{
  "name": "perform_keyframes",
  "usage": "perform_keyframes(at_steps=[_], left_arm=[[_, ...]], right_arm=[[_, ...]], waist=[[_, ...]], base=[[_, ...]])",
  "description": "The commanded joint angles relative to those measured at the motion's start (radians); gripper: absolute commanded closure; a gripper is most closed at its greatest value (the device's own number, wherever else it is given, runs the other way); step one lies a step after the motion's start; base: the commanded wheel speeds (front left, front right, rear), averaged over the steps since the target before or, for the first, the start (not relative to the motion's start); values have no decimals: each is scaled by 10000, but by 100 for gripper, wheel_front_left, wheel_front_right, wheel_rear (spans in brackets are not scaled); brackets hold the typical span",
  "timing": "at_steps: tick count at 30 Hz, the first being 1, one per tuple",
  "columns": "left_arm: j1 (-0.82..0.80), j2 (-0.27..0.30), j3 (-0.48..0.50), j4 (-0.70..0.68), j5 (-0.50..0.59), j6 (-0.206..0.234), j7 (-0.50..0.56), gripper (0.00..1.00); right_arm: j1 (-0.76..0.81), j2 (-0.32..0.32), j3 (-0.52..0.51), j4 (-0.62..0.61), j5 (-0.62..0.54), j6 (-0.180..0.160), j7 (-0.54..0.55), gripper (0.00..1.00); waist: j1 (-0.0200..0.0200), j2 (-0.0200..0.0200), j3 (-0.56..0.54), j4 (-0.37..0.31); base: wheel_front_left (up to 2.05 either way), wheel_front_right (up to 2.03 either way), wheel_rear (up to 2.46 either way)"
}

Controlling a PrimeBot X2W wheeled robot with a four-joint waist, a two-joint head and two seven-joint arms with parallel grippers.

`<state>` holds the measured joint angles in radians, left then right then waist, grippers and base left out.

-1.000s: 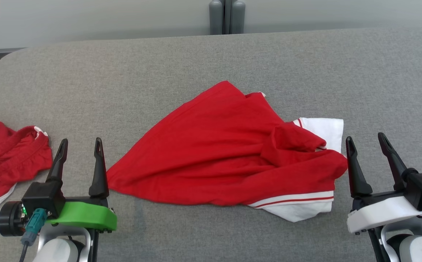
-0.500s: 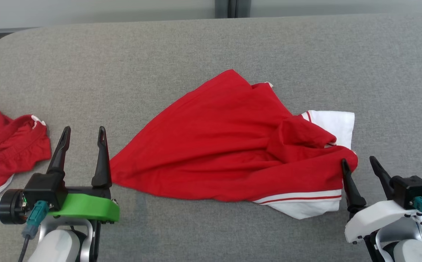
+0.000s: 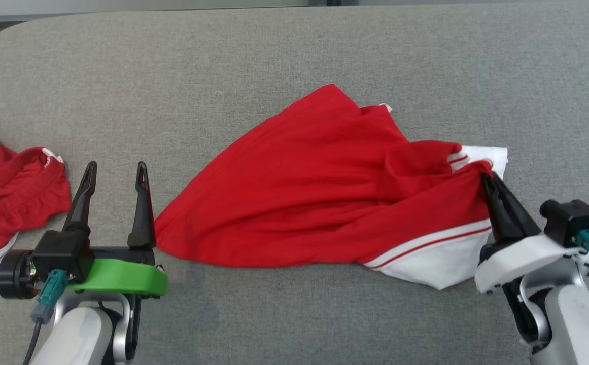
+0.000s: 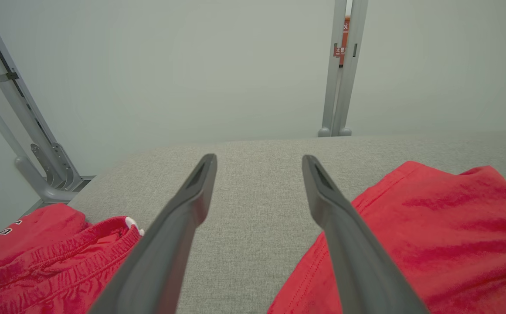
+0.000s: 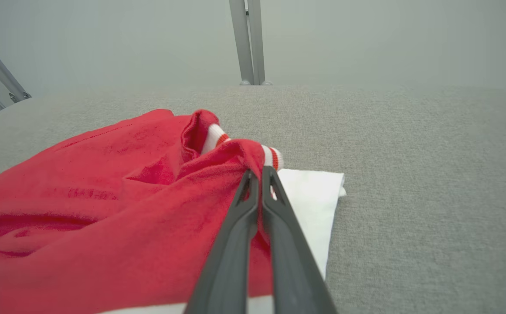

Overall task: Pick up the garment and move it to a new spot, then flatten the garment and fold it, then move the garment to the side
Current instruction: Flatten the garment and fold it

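The garment is a red shirt with white, red-striped trim, lying rumpled across the middle of the grey table. My right gripper is shut on a pinch of red fabric at the garment's right end. The right wrist view shows the same garment with both fingers of my right gripper pressed together on a bunched red fold beside the striped cuff. My left gripper stands open just left of the garment's left corner, nothing between its fingers. The left wrist view has my left gripper over bare cloth, the garment at its right.
A second red garment with white trim lies bunched at the table's left edge, and shows as the second red garment low in the left wrist view. Grey metal posts stand behind the table's far edge against a pale wall.
My right gripper moved in onto the garment's right end and shut on a red fold. The head camera tilted down. The left gripper stayed open.
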<state>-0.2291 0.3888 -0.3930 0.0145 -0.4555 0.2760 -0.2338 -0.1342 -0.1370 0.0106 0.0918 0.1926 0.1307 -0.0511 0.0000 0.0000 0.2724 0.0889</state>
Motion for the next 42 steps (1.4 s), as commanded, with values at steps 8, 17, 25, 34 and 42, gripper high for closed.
perform_keyframes(at_steps=[8, 17, 25, 34, 42], left_arm=[[-594, -174, -142, 132, 119, -202, -133, 0], [-892, -410, -194, 411, 193, -355, -236, 0], [-626, -377, -54, 552, 213, -266, -290, 0], [21, -226, 148, 608, 115, -69, -313, 0], [630, -48, 174, 504, 19, 69, -209, 0]], right_arm=[[-2300, -681, -46, 906, 226, 1, 130, 100], [-3874, -936, -43, 3006, 198, 1, -551, 18], [-3420, -777, -179, 2812, -315, 1, -1849, 0], [-1034, -96, -418, 224, -823, 1, -1840, 0], [838, 398, -260, -1370, -794, 1, -1184, 0]], waist=[[0, 0, 522, 354], [0, 0, 819, 623], [0, 0, 520, 359], [0, 0, -276, -117], [0, 0, -825, -390]], base=[[0, 0, 0], [0, 0, 0], [0, 0, 0], [0, 0, 0], [0, 0, 0]])
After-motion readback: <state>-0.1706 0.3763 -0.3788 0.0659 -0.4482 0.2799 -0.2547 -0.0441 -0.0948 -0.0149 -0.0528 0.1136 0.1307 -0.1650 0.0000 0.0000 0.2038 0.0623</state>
